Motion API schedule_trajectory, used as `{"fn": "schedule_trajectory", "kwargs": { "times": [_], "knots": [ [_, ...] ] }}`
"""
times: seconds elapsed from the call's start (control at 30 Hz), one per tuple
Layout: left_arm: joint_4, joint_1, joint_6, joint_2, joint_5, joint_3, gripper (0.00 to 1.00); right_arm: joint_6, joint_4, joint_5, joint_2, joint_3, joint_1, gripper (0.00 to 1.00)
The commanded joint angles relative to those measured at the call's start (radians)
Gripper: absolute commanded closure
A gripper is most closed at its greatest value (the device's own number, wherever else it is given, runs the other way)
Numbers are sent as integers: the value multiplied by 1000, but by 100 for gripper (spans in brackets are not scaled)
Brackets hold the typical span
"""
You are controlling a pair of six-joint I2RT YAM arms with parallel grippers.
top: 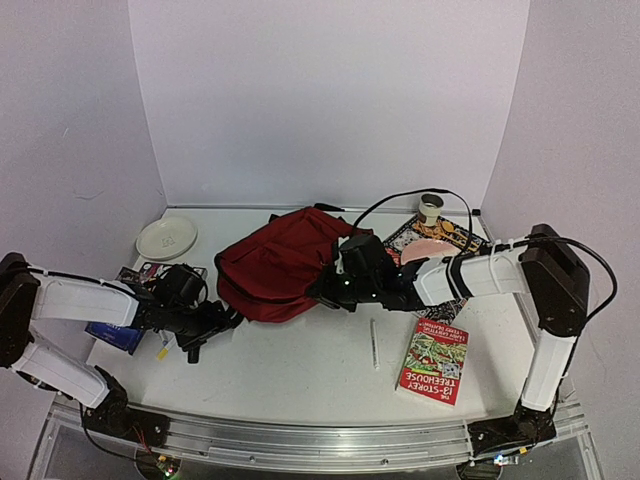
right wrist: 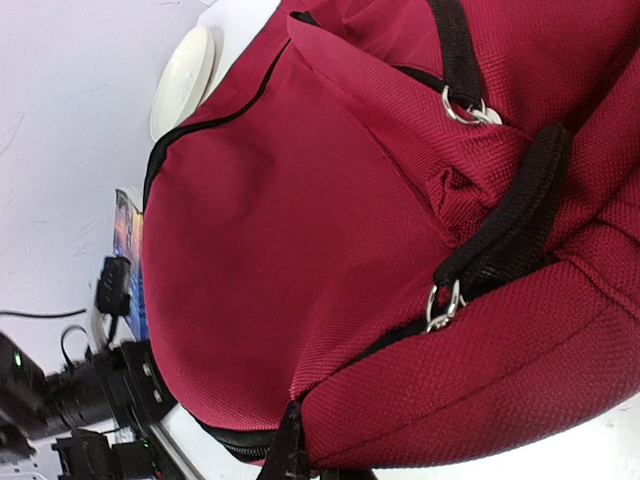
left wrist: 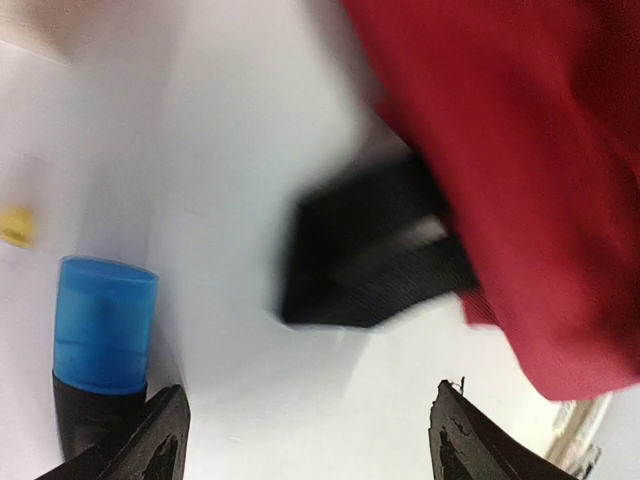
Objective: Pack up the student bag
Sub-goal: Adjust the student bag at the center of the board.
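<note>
Plainly, the left gripper (left wrist: 305,400) is standing with its jaws wide apart and gripping nothing; it is hovering low over the table (top: 300,370) at the left edge of the student bag (top: 275,265), and a black strap (left wrist: 370,250) from that bag is lying just ahead of its fingertips. The right gripper (top: 335,288) is pressing in at the bag's right edge with its jaws closed. Its own camera is showing mostly red cloth, black zips and metal rings, so I cannot tell whether it is pinching any part of the bag. The bag itself is lying slumped on its side in the middle of the table, and the zip running across the panel in the right wrist view is looking closed, with no lining showing. Judging from this, the packing is looking barely under way: a book (top: 437,360) and a pen (top: 374,343) are lying out in front of the bag to its right, a patterned book (top: 455,235) and a roll of tape (top: 432,205) are sitting behind it to its right, and a plate (top: 167,238) and a blue-capped stick (left wrist: 105,320) are sitting to its left. Whether anything is already lying inside the bag is hidden. The one cover that is reading clearly is the book's, "13-STOREY TREEHOUSE"; every other label is showing too small to make out.
</note>
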Motion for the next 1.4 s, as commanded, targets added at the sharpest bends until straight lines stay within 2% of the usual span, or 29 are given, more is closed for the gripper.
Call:
{"fn": "schedule_trajectory", "kwargs": {
  "times": [0.0,0.3,0.67,1.1,1.23,1.37],
  "knots": [
    [-95,42,82,-33,-80,-12,15,-88,-21,-1,-75,13,2,100],
    [-150,79,163,2,-149,87,14,-260,-110,-79,-134,38,2,100],
    [-260,83,314,-111,-183,292,7,-493,-263,-205,-188,15,2,100],
    [-264,86,365,227,-152,527,8,-627,-368,-215,-185,35,3,100],
    [-277,86,360,279,-158,521,19,-642,-380,-201,-190,51,3,100],
    [-276,83,347,238,-90,493,57,-644,-383,-141,-198,59,2,100]
  ]
}}
